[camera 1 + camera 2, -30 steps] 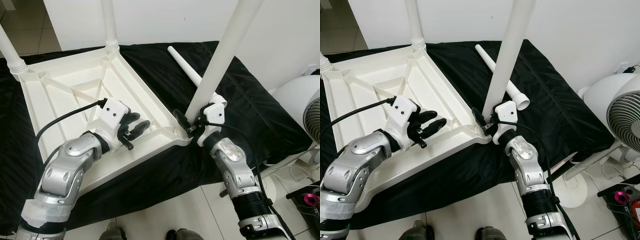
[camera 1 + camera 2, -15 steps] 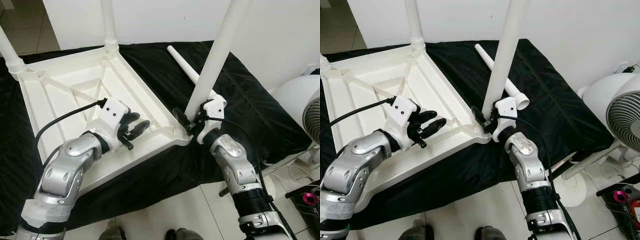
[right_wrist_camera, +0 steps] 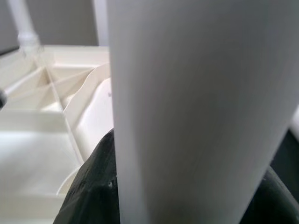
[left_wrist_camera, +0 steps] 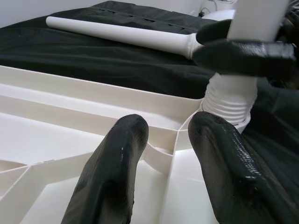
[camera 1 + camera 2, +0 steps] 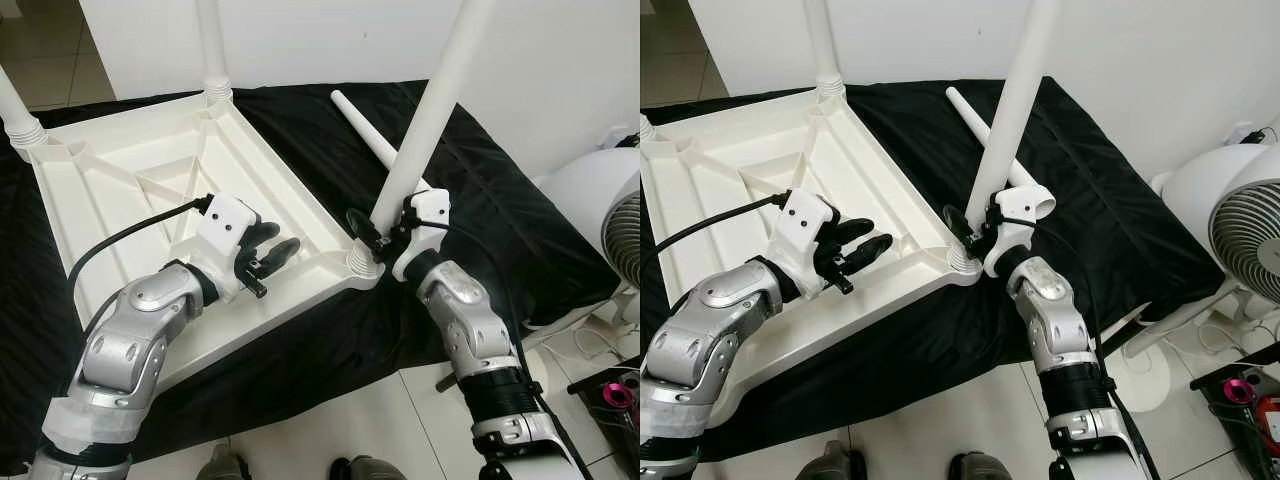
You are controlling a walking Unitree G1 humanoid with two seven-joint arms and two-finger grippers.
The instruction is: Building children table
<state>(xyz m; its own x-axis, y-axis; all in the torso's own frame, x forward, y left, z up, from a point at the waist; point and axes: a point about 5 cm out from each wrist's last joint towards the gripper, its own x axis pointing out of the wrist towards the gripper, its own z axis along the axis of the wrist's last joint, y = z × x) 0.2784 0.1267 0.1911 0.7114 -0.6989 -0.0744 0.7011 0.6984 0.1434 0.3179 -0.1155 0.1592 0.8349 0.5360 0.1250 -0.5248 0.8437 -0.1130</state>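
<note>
You're in a home room: tiled floor [image 5: 400,420], white wall [image 5: 300,40], standing fan [image 5: 1245,215], black cloth [image 5: 480,200].

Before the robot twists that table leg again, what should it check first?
1. Right gripper shut on the leg: ok.
2. Leg's ribbed end sits in the corner socket: ok.
3. Leg standing straight: not ok, it leans.
4. Left gripper on the tabletop to steady it: not ok, it hovers above, jaws open.
5. Spare leg lies on the black cloth, out of the way: ok.
6. Leg screwed fully home: cannot tell.
</note>
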